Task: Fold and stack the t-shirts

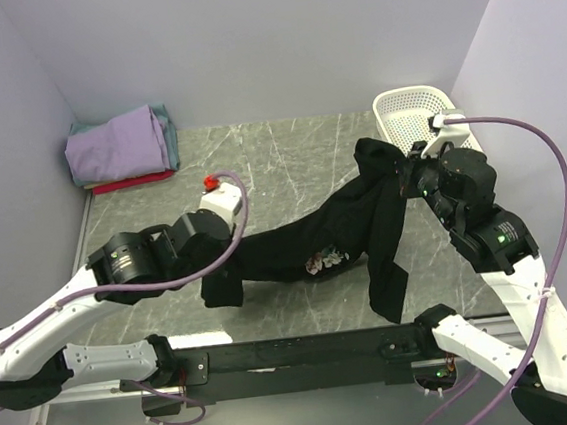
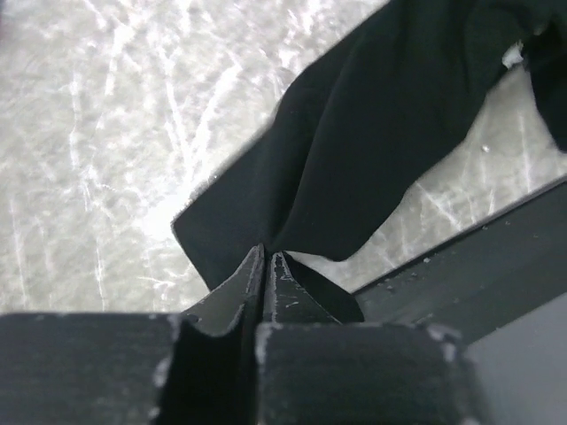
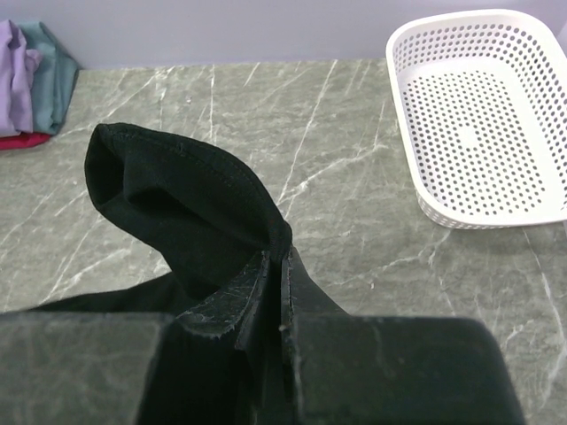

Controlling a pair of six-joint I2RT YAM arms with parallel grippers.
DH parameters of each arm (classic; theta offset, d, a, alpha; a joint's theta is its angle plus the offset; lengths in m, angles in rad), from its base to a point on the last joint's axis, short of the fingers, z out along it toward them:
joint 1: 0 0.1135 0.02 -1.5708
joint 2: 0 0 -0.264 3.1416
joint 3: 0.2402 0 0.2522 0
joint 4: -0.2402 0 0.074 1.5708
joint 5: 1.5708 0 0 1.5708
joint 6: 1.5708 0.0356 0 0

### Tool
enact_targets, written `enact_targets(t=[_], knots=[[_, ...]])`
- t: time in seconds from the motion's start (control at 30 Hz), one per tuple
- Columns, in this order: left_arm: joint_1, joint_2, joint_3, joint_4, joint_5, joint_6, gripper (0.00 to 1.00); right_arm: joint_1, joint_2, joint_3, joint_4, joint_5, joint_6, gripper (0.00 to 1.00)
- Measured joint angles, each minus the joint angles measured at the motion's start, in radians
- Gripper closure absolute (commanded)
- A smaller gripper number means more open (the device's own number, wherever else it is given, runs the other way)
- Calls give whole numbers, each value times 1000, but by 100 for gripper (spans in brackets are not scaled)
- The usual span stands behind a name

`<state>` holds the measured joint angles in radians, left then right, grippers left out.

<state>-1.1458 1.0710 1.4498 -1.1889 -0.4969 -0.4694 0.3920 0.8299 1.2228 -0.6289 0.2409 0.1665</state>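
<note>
One black t-shirt sags across the marble table, strung between two grippers; the left gripper is pinched tight on its near-left end; the right gripper is clamped on a raised fold at its right; three folded ones are stacked far left: lavender shirt, teal shirt, red shirt; one white basket stands far right.

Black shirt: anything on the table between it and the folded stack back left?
Nothing visible. Bare tabletop lies between the black shirt and the folded stack; the basket sits off to the right.
</note>
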Motion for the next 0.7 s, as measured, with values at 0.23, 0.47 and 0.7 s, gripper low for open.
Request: enact_targets(t=[0.23,0.47,0.7], knots=[[11,55,-64,59,70,24,99,0,10,0,0,0,0,91],[13,72,-23,30,13,8,99,0,10,-1,0,4,0,91],[13,47,259,-84,-160,-77,99,0,-23,0,-2,29,0,92]])
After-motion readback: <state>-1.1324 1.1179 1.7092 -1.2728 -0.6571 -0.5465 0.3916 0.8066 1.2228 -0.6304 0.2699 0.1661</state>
